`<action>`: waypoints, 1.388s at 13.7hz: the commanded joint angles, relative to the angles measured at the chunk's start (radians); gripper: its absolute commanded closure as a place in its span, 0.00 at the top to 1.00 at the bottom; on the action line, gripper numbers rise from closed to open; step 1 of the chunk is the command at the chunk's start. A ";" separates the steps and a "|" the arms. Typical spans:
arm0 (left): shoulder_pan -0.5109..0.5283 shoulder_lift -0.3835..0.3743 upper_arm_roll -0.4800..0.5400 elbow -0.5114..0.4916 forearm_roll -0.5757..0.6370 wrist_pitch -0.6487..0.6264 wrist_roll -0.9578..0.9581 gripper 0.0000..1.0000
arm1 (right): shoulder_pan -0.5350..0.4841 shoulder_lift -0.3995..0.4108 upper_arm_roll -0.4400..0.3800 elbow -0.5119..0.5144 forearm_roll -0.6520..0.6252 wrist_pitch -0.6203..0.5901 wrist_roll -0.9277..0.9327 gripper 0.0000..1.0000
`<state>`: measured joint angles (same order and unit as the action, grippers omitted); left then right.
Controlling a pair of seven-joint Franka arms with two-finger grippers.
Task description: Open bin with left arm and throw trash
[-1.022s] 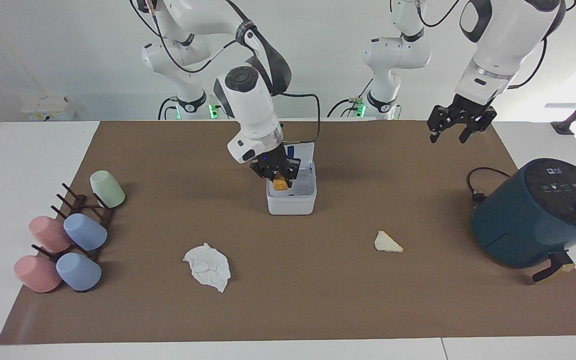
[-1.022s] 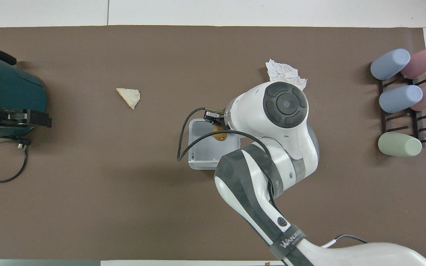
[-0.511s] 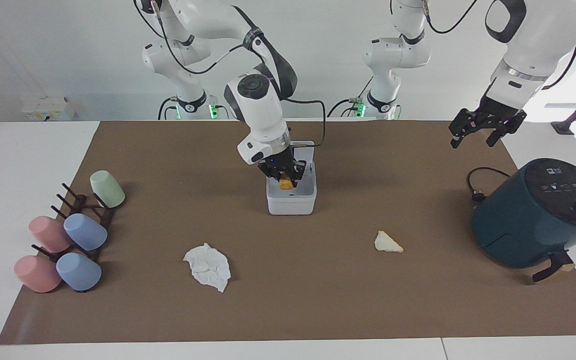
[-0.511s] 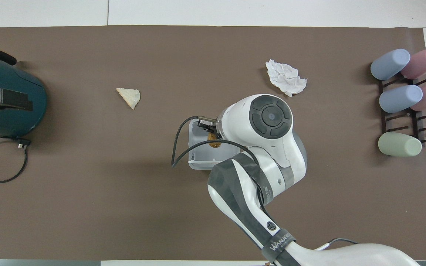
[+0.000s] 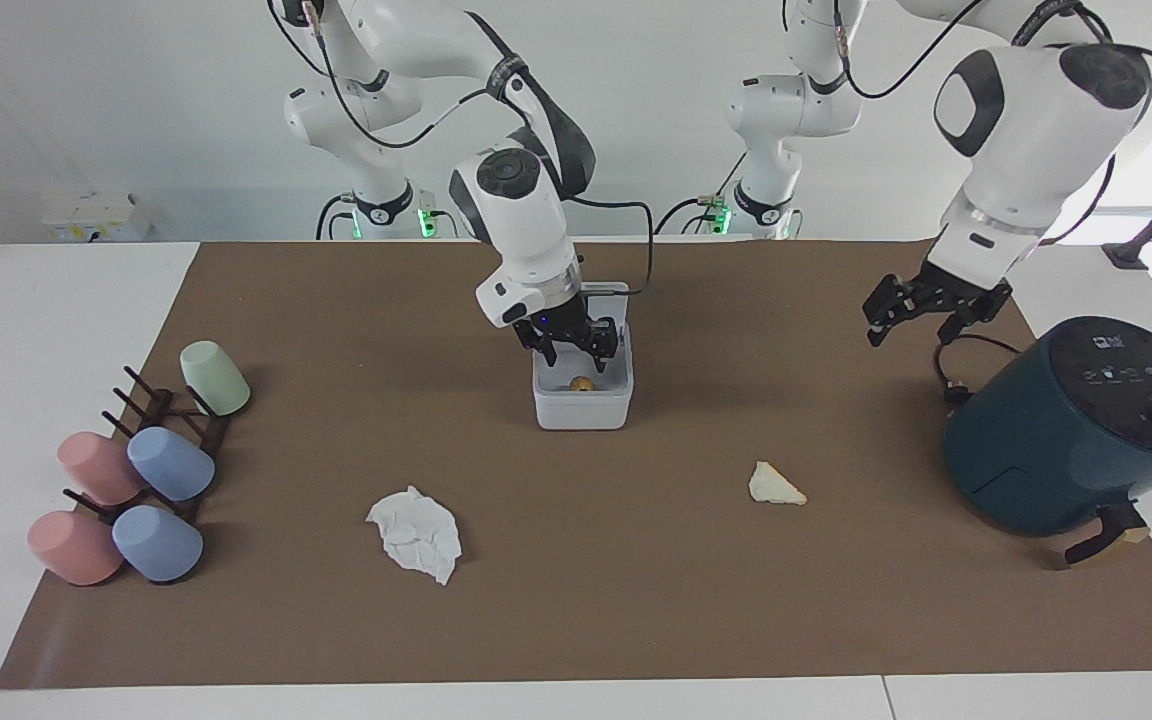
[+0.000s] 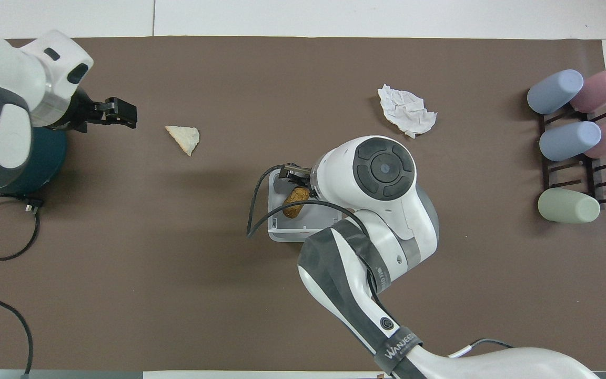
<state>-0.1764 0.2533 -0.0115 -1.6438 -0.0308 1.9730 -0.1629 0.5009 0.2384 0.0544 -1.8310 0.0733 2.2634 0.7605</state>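
The white-grey bin stands mid-table with its lid tipped up on the side nearer the robots. My right gripper hangs open just above the bin's mouth, empty. The yellow-brown lump lies inside the bin, also in the overhead view. The crumpled tissue and the cream wedge lie on the mat, farther from the robots than the bin. My left gripper is open and empty in the air over the mat beside the air fryer.
A dark teal air fryer with its cable stands at the left arm's end. A rack of pastel cups stands at the right arm's end. A brown mat covers the table.
My right gripper opened and the lump dropped into the bin. My left gripper came down and moved in over the mat by the air fryer.
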 commanded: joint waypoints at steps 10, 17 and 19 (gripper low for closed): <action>-0.113 0.158 0.013 -0.272 0.002 0.498 0.005 1.00 | -0.327 0.265 -0.001 0.062 -0.092 0.430 -0.796 1.00; -0.112 0.179 0.015 -0.272 0.003 0.580 0.008 0.00 | -0.324 0.372 0.001 0.114 -0.089 0.574 -0.796 1.00; -0.115 0.178 0.015 -0.272 0.003 0.573 0.006 0.00 | -0.326 0.383 0.001 0.125 -0.090 0.574 -0.806 1.00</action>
<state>-0.2812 0.4291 -0.0046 -1.9012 -0.0280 2.5262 -0.1636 0.1902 0.5898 0.0444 -1.7350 0.0023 2.8168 -0.0264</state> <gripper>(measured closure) 0.621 0.000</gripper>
